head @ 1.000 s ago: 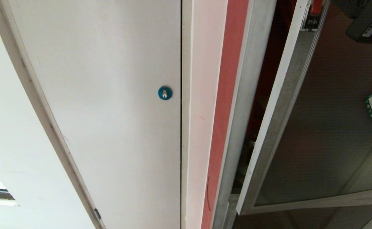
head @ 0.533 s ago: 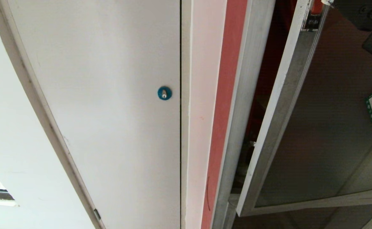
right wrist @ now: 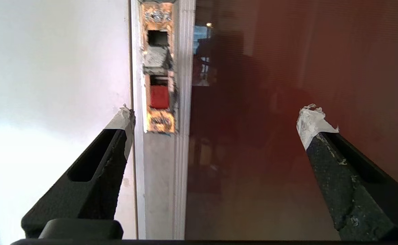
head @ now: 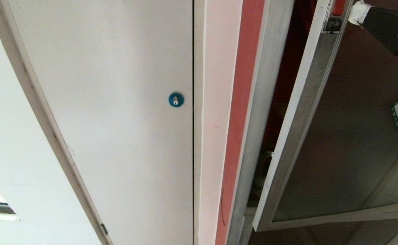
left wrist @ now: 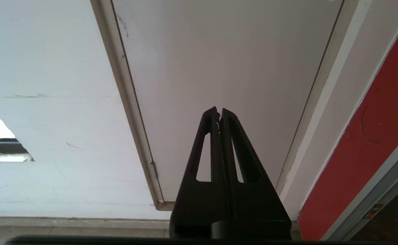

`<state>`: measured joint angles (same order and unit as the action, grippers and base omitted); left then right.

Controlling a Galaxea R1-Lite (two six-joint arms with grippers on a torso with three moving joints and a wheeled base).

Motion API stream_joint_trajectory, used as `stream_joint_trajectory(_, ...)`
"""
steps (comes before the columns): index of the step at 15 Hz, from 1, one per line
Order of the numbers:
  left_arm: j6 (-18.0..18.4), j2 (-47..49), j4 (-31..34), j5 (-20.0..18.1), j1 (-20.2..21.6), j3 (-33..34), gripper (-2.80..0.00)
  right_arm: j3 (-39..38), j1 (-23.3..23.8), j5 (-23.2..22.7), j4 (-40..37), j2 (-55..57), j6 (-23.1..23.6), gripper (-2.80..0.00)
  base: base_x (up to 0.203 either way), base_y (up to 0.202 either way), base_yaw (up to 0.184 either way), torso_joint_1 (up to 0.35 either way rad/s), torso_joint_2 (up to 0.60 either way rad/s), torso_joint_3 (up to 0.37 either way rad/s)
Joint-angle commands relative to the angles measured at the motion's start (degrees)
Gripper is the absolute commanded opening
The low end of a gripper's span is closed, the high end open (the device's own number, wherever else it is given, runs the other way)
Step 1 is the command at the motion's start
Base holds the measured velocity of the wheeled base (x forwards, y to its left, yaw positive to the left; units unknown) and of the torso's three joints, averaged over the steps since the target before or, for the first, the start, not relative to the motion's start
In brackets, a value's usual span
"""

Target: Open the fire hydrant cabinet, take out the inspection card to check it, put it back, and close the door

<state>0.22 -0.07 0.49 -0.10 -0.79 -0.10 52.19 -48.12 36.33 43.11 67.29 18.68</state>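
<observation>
The door (head: 348, 136) of the fire hydrant cabinet (head: 263, 102) stands a little ajar, so a dark gap with the red inside shows between its silver frame and the cabinet's frame. The right tool (right wrist: 215, 119) is spread wide in front of the door's free edge, one finger beside the frame and one before the dark glass, and it holds nothing. The red latch tab (right wrist: 159, 96) lies between the fingers, further ahead. This placing probably serves to take the edge and swing the door wider. The inspection card is probably the green-and-white one on the dark glass. The left tool (left wrist: 219, 115) is pressed together and empty, parked before the white panel (head: 117, 102) with the blue lock (head: 176, 99).
</observation>
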Motion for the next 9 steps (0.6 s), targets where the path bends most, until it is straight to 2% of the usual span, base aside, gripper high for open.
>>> stream_joint_trajectory(1,0.0,0.0,0.0,0.0,0.0,0.0,-2.8,-0.8,0.0,0.1,0.2,-1.3,0.1,0.0,0.0,0.0,0.0,0.0,0.0,0.0)
stream_joint_trajectory(4,0.0,0.0,0.0,0.0,0.0,0.0,-2.8,-2.7,0.0,0.0,-0.9,-3.6,0.2,0.0,0.0,0.0,0.0,0.0,0.0,0.0)
stream_joint_trajectory(5,0.0,0.1,0.0,0.0,0.0,0.0,-2.8,-3.1,0.0,-0.1,-2.1,-4.5,0.2,-2.8,0.0,0.0,0.0,0.0,0.0,0.0)
stream_joint_trajectory(9,0.0,0.1,0.0,0.0,0.0,0.0,-2.8,-3.7,1.9,0.1,-2.8,-8.0,0.3,-2.8,0.0,0.0,0.0,0.0,0.0,0.0)
